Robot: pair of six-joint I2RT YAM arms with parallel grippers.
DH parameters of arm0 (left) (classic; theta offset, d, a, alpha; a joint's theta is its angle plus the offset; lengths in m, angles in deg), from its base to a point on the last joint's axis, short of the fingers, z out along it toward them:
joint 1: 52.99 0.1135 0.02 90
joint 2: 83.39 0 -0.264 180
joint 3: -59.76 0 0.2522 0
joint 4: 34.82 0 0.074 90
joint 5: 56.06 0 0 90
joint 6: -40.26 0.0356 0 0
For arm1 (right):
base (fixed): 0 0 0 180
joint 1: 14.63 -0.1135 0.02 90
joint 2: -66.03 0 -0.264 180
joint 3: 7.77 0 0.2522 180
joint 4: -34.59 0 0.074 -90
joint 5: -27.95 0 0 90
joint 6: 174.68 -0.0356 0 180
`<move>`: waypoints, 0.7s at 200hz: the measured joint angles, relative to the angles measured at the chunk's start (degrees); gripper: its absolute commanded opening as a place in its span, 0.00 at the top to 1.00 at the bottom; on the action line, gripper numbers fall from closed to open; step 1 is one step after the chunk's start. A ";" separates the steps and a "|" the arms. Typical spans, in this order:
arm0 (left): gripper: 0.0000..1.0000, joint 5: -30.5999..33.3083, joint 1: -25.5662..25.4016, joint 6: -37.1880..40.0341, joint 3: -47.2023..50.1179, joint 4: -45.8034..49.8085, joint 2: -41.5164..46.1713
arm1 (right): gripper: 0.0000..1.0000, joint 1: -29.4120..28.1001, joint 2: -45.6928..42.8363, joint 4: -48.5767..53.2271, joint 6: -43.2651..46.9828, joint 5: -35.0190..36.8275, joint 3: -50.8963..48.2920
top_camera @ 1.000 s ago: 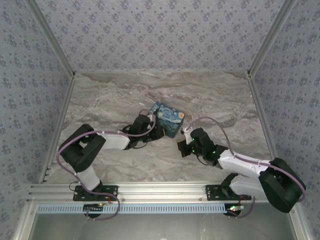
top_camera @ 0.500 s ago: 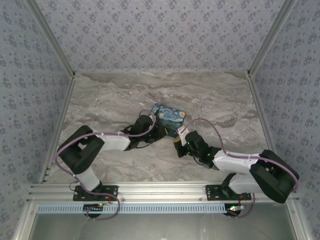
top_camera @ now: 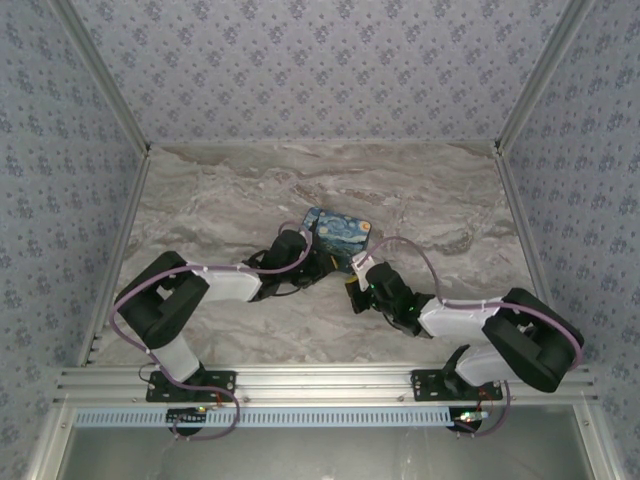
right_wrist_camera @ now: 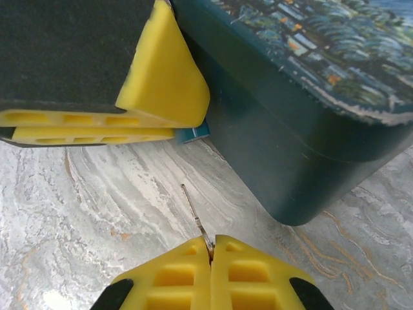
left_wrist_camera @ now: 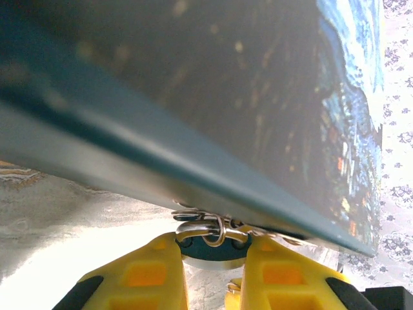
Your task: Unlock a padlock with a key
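Observation:
The teal-blue padlock [left_wrist_camera: 213, 253] hangs by its metal shackle [left_wrist_camera: 208, 227] from the hasp of the starry-night painted box [left_wrist_camera: 193, 97]. My left gripper [left_wrist_camera: 211, 243] is shut on the padlock's body at the box's near side [top_camera: 325, 266]. In the right wrist view the slender grey key [right_wrist_camera: 193, 213] sticks out from my right gripper [right_wrist_camera: 211, 245], which is shut on it. The key's tip points toward the left gripper's yellow fingers [right_wrist_camera: 164, 84], where a sliver of the padlock [right_wrist_camera: 193, 134] shows, a short gap away. In the top view the right gripper [top_camera: 357, 288] sits just right of the left one.
The box [top_camera: 340, 232] stands mid-table on the marble surface [top_camera: 220, 210]; its dark teal corner [right_wrist_camera: 290, 129] lies close to the right of the key. Patterned walls and metal rails [top_camera: 120, 250] enclose the table. Both arms crowd the box's near side.
The right arm has swung left and forward, bringing the key closer to the box and the left gripper. The left arm has shifted slightly, still holding the padlock.

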 measured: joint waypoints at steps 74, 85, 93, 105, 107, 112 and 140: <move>0.86 0.02 -0.57 -1.49 -0.04 0.00 0.00 | 1.00 0.07 1.81 -1.70 0.92 0.70 1.29; 0.86 0.00 -0.66 -1.55 -0.11 0.00 0.00 | 1.00 0.07 2.29 -1.81 0.94 0.68 1.57; 0.87 0.02 -0.70 -1.68 -0.20 0.00 0.00 | 1.00 0.07 2.58 -1.99 1.07 0.68 1.68; 0.87 0.00 -0.70 -1.79 -0.31 0.00 0.00 | 1.00 0.07 2.97 -2.25 1.14 0.68 1.86; 0.87 0.00 -0.70 -1.81 -0.31 0.00 0.00 | 1.00 0.07 3.02 -2.32 1.14 0.70 1.88; 0.87 0.02 -0.70 -1.92 -0.35 -0.02 0.00 | 1.00 0.13 3.13 -2.40 1.14 0.68 1.90; 0.87 0.02 -0.70 -2.14 -0.35 -0.02 0.00 | 1.00 0.15 3.50 -2.51 1.16 0.70 2.19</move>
